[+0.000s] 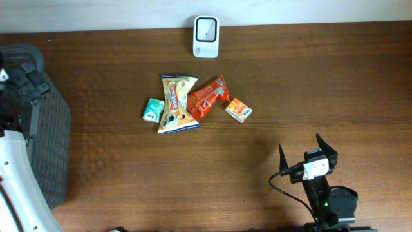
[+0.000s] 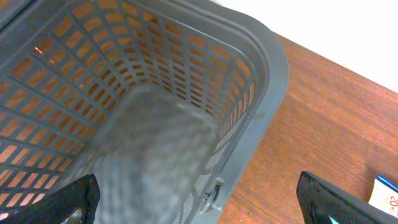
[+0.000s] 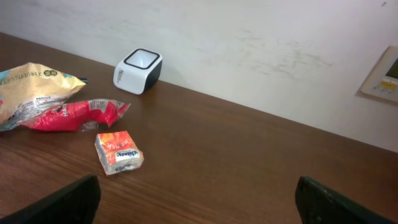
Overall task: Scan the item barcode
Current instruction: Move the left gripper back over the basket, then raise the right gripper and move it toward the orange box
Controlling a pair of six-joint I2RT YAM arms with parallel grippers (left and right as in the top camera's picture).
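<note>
Four items are seen lying in a cluster at the middle of the bench [image 1: 129, 187]: a small teal packet [image 1: 152, 109], a yellow snack bag [image 1: 176, 104] just beside it, a red packet [image 1: 207, 98] resting against the bag's other side, and a little orange box [image 1: 238, 110] just beside the red packet's end. All four are lying loose on the wood. The white scanner [image 1: 206, 37] is set at the far edge, against the wall and apart from the cluster.

Now the right pincer [image 1: 308, 149]: it is held spread wide near the front edge, well apart from the items, with nothing between its fingers. The left pincer [image 2: 199, 208] is spread wide too and is empty. It is poised over the grey basket [image 2: 267, 68] at the bench's left end.
</note>
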